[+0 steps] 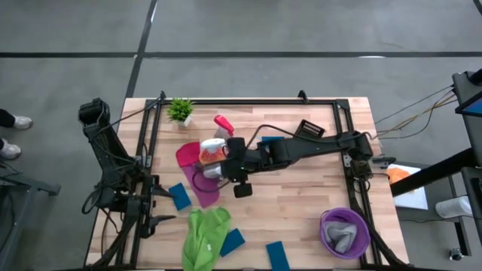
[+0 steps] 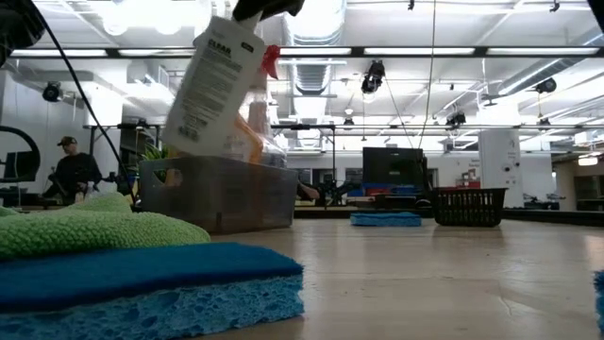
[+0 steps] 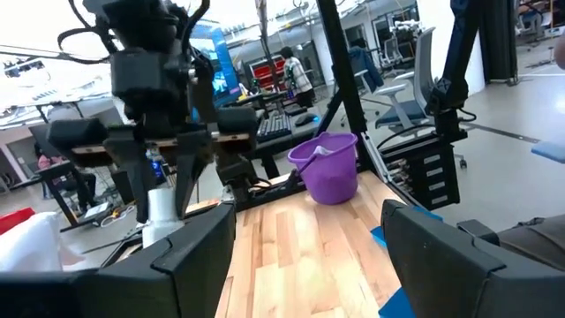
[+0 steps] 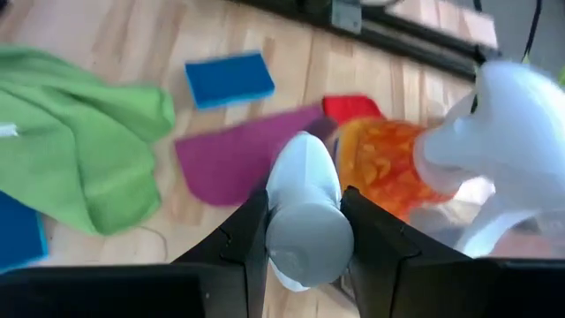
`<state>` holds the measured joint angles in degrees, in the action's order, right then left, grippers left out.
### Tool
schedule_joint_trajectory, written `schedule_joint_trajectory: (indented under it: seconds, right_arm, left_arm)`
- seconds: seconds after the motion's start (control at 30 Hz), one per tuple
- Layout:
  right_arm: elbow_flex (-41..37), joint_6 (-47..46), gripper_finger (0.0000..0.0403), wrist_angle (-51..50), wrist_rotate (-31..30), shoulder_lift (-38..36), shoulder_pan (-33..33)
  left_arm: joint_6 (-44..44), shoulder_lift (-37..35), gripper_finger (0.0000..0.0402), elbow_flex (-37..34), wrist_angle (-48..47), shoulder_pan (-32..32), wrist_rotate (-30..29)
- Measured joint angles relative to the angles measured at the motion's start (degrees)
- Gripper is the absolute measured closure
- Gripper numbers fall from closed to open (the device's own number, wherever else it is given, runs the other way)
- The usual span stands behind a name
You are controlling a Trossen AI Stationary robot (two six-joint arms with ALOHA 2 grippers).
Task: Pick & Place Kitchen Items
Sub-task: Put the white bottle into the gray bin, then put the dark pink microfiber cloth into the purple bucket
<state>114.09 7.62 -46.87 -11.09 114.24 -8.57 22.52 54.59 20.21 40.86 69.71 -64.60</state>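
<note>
White back label point(image 2: 212, 80) on tilted bottle point(image 2: 226, 94), low view: dense block of black print, too small to read. Heading line at top, looks like "CLEAR". No other text, brand, number or sign readable in any view.

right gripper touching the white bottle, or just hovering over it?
Touching. In the right wrist view both fingers of the right gripper press against the sides of the white bottle, with no gap either side.
</note>
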Motion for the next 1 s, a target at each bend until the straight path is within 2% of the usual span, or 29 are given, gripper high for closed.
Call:
schedule_joint_trajectory:
  seconds: [0.33, 0.57, 0.63, 0.7, 0.9, 1.0]
  right_arm:
    - [10.3, 0.8, 0.0293, -10.6, 0.9, 9.9, 1.4]
    - [20.5, 3.7, 0.0293, -14.8, 1.0, 17.7, 1.6]
    - [20.7, 4.3, 0.0292, -13.3, 0.7, 18.4, 1.7]
    - [19.5, 4.8, 0.0269, -12.2, 0.7, 17.9, 1.9]
    - [19.4, 4.5, 0.0163, -11.0, 0.3, 16.8, 2.4]
    - [19.4, 4.3, 0.0132, -9.6, -0.4, 15.7, 2.3]
  left_arm:
    - [-0.2, 0.0, 0.0120, 0.0, 0.0, 0.0, -0.4]
    - [-0.2, 0.0, 0.0120, 0.0, 0.0, 0.0, -1.5]
    - [-0.4, 0.0, 0.0120, 0.0, -0.1, 0.0, -1.7]
    - [-0.5, 0.0, 0.0120, 0.0, -0.5, 0.0, -1.7]
    - [-1.4, 0.0, 0.0120, 0.0, -1.1, 0.0, -2.0]
    - [-1.6, 0.0, 0.0120, 0.0, -1.1, 0.0, -2.1]
